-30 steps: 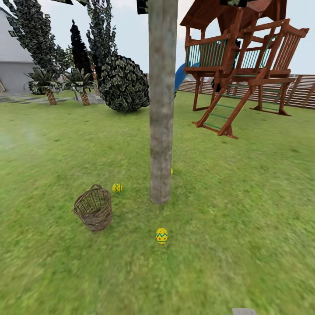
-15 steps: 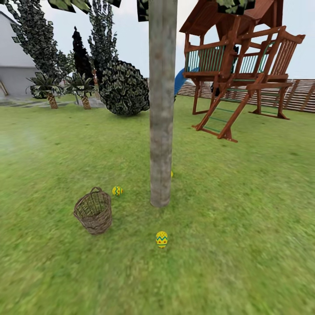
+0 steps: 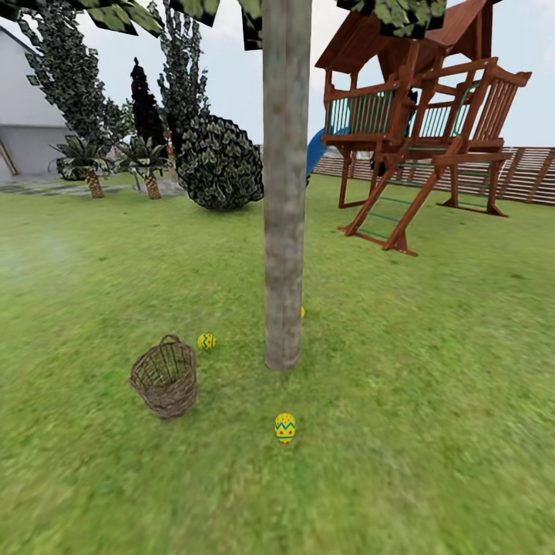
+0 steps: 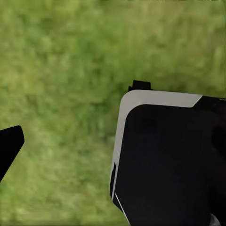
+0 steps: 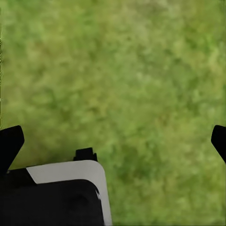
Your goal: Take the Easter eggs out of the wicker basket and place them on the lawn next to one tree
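Lying on the lawn [image 3: 432, 385] around the foot of the tree [image 3: 284, 231], the Easter eggs appear to be out of the wicker basket [image 3: 164, 380] already. The front egg [image 3: 285, 427] stands upright in the grass on the near side of the trunk, a little apart from it. The left egg [image 3: 206, 341] rests between the basket's rim and the trunk, just beyond the basket's loop handle. The third egg [image 3: 303, 312] shows as a sliver of yellow at the trunk's right edge, mostly hidden behind it.

The basket stands upright, near the tree on its left. What shows of its inside is bare weave with no egg in it, though the very bottom is not fully visible from here.

By this reading, the placing step looks finished and the step in hand is checking the result. The next move, if any, calls for a look down into the basket and a look round the trunk to confirm the hidden egg sits close enough.

The right pincer [image 5: 113, 141] hangs over bare grass with its two dark tips spread wide and nothing between them. Of the left pincer, one dark fingertip [image 4: 9, 146] shows over grass beside a black and white part of the robot's body [image 4: 169, 160]; whether it is open or closed, I cannot tell.

Farther off stand a wooden play tower [image 3: 420, 131], a dark bush [image 3: 220, 162] and a slatted fence [image 3: 524, 173].
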